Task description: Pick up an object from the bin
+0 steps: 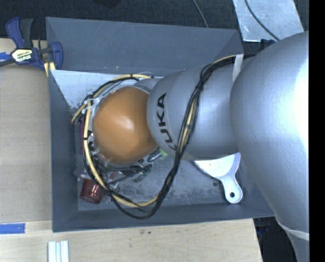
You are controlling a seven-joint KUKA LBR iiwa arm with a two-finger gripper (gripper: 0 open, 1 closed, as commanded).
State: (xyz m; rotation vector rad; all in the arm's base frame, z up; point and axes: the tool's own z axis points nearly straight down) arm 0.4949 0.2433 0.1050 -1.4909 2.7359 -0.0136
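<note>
Dark metal parts of my gripper [123,172] stick out from under the orange wrist cover, low over the bin's left half. A small dark red cylinder [91,191] lies in the front left corner of the bin, just left of and below the gripper and close to it. A white plastic scoop [226,173] with a holed handle lies on the bin floor at the front right, partly hidden under the arm.
The large grey arm reaches in from the right and covers most of the bin's middle and right. Yellow and black cables loop round the wrist cover down to the front wall. The bin's sloping walls rise close on the left and front.
</note>
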